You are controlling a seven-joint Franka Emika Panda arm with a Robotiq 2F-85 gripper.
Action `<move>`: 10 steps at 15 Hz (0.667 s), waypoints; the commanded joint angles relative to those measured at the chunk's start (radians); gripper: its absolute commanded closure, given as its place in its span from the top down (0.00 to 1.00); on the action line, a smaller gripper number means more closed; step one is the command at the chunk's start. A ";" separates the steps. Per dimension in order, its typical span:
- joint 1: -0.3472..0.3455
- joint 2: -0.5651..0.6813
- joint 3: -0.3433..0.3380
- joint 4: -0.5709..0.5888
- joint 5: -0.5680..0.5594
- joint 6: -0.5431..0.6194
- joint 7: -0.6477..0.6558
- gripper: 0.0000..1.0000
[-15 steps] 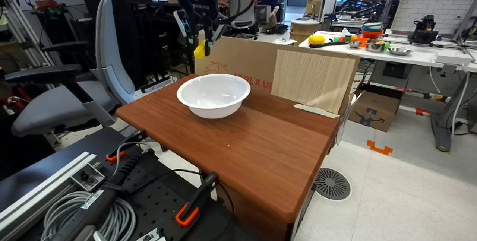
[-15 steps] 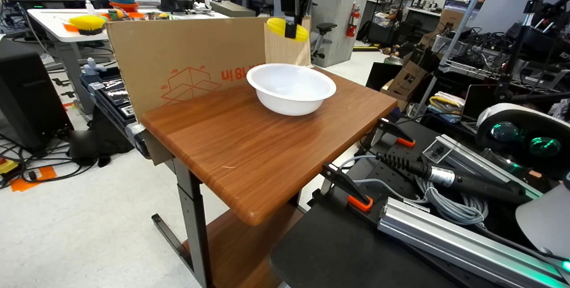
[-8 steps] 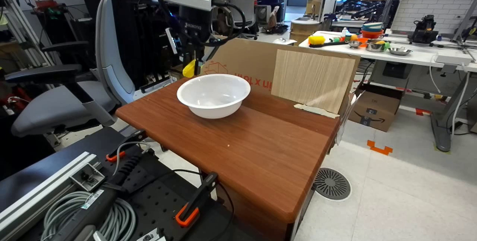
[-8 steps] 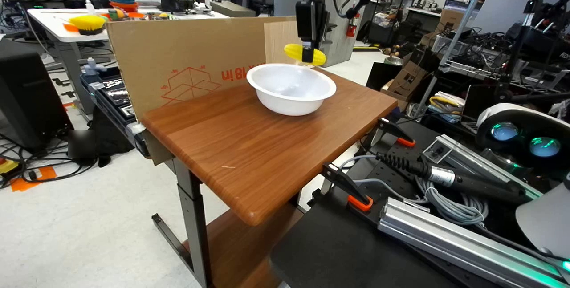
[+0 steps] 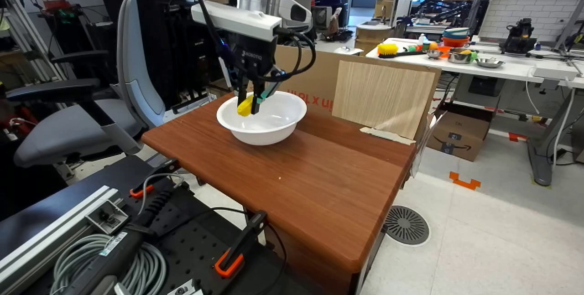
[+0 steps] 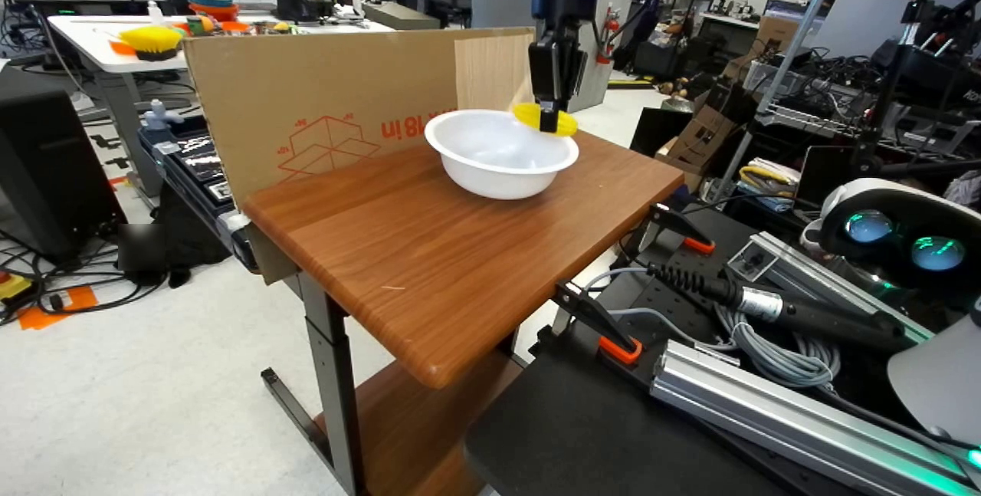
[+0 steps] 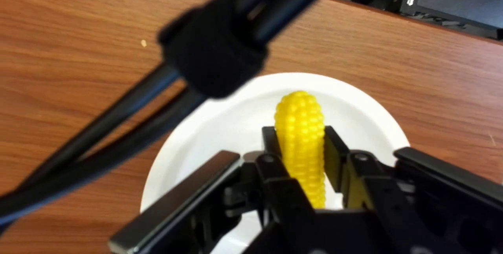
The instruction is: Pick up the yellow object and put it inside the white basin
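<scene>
Gripper, 1, black, pointing down in both exterior views, fingers pressed against opposite sides of the yellow object and holding it. Yellow object, 1, long and round-ended, set with rows of small bumps like a corn cob, both ends projecting past the fingers. Its place: over the white basin, overlapping the rim in an exterior view; contact with the basin cannot be told. Cable sleeve, 1, black, blurred, with 2 dark cables, crossing the wrist view. White basin, 1, round, glossy, with flared rim, upright on the brown table. Cardboard panel, 1, red print, upright behind the basin in both exterior views. Pale board, 1, wood-grained, against the panel. Black bench, 1, perforated, just beside the brown table, bearing a coil of grey cable. Clamps, 2, black and orange, along the bench edge nearest the brown table. Headset, 1, white and black, 2 lenses showing, in an exterior view. Grey chair, 1, with armrests, beside the brown table. White table, 1, in the background, bearing stacked bowls and a yellow-bristled brush.
</scene>
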 commanded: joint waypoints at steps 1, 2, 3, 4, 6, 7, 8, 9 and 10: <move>-0.016 0.083 -0.008 0.077 0.004 0.038 0.010 0.08; -0.017 0.099 -0.007 0.093 -0.001 0.040 0.011 0.08; -0.017 0.111 -0.004 0.106 -0.003 0.050 0.013 0.08; -0.014 0.124 -0.001 0.119 -0.009 0.055 0.013 0.08; -0.011 0.141 0.007 0.141 -0.009 0.062 0.013 0.57; -0.010 0.145 0.010 0.148 -0.010 0.064 0.014 0.64; -0.010 0.142 0.015 0.152 -0.005 0.060 0.012 0.70; -0.010 0.130 0.019 0.147 -0.003 0.059 0.012 0.78; -0.010 0.110 0.022 0.135 -0.001 0.057 0.011 0.84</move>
